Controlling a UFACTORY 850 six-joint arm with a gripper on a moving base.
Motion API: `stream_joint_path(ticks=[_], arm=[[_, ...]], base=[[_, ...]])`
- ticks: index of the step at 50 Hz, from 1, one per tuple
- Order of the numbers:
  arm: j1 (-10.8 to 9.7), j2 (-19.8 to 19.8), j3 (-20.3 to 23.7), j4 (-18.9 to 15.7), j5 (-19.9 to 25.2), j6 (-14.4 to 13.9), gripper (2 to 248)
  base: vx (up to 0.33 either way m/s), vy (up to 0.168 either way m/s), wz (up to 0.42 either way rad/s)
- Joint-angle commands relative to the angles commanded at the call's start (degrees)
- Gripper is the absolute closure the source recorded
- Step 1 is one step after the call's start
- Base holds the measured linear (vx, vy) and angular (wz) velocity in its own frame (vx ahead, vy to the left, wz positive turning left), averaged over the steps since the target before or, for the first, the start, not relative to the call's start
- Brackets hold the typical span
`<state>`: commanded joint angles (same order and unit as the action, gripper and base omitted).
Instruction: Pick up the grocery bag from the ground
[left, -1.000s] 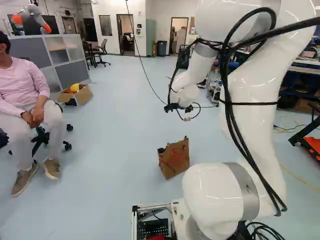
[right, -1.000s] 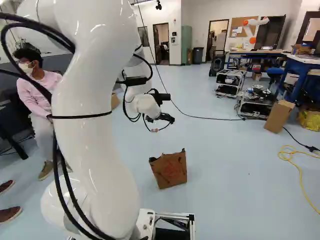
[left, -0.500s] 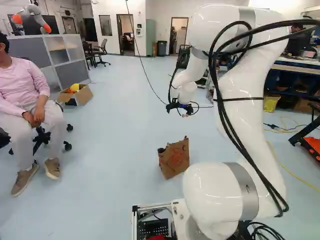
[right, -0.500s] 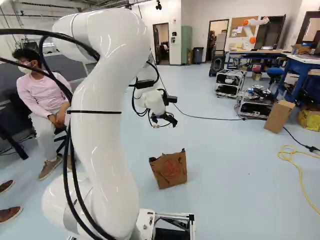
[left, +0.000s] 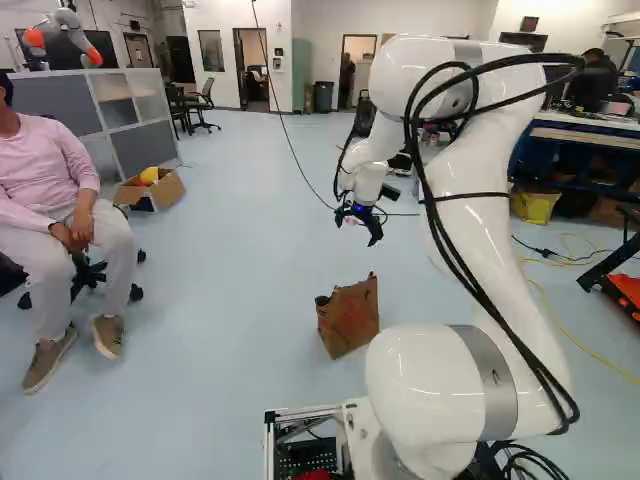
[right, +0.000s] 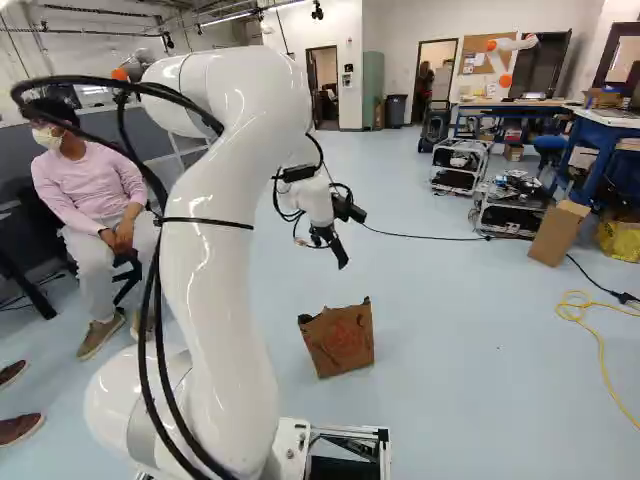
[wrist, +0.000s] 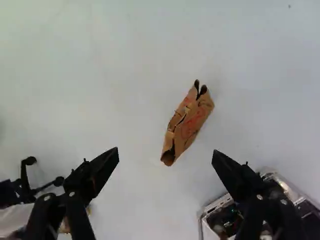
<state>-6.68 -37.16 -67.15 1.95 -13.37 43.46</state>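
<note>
The end effector (left: 358, 229) is hanging wide open, gripping nothing. Ahead of its fingers, the brown grocery bag (right: 340, 341) is sitting on the floor (left: 220, 300), its inside hiding from view. A cardboard box (left: 168, 190) is holding something yellow (left: 149, 175), partly hidden.

Paper folds hide the contents of the brown bag (right: 338, 342) from you in all three views, and its red marking is too small for you to read. Your wrist view crops the rear of the gripper (left: 357, 229), whose fingers mask part of the base frame (left: 300, 412). Far left, a partition (left: 40, 100) conceals another robot's (left: 66, 18) lower portion. At right, a yellow cable (right: 601, 355) runs out of your right base view.
</note>
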Motion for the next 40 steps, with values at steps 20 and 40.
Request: stream_joint_path(ticks=[20,40], arm=[[0.6,-6.1,-9.5,0.0,-9.1,4.7,3],[-0.7,-16.1,-21.3,0.8,-14.8,4.8,3]], base=[[0.000,0.000,0.000],[0.000,0.000,0.000]])
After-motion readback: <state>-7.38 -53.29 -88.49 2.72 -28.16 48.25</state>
